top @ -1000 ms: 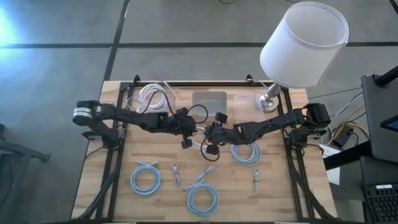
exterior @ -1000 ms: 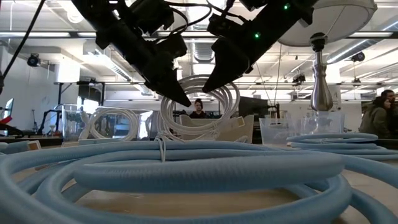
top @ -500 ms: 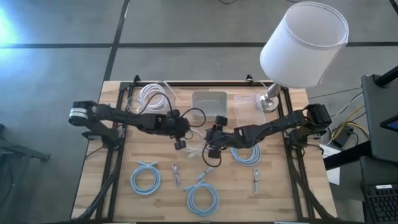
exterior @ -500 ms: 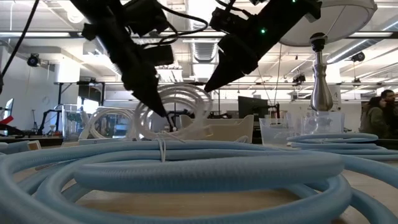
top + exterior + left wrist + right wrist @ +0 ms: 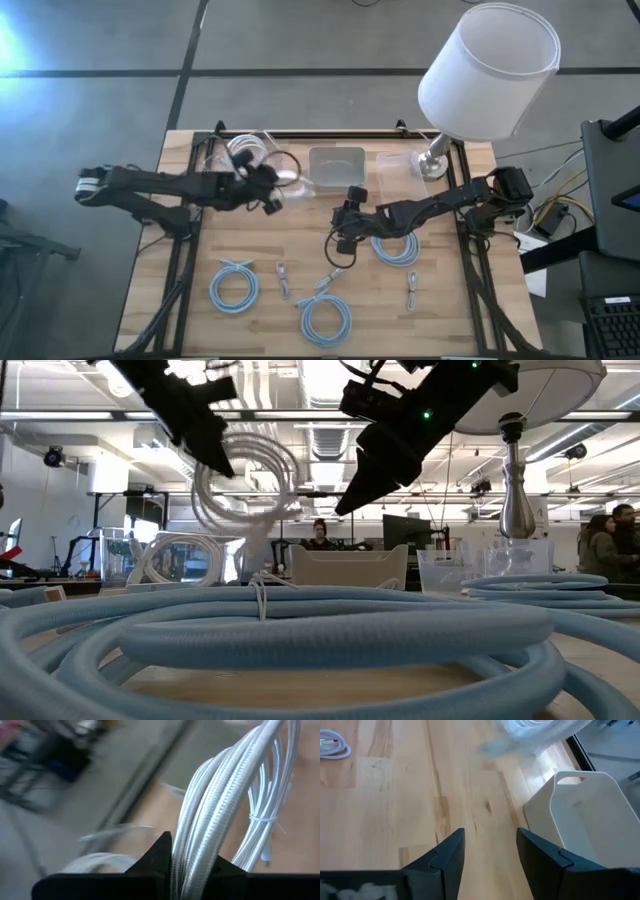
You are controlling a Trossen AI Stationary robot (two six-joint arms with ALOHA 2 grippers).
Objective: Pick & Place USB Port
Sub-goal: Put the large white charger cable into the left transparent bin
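Up front on the table (image 5: 240,240), nearest the low camera, sit light-blue cable coils (image 5: 300,635), three of them in the high view (image 5: 326,320), with a few small bundled cables (image 5: 283,277) between them. No brand or writing readable on anything, honestly.

Mid-table, the right gripper (image 5: 340,240) hangs over bare wood, arm stretched in from the right edge, fingers (image 5: 445,857) partly open with nothing in them. A white bin (image 5: 590,815) is just ahead of it.

Further back on the left side, the left gripper (image 5: 268,203) is clamped on a white cable bundle (image 5: 215,830), tied with a zip tie, and has it lifted clear of the table (image 5: 245,485). That arm reaches in high above the table from the left edge. Behind it there's a clear tub with more white cable (image 5: 240,152), and a lamp (image 5: 487,75) at the far right corner.
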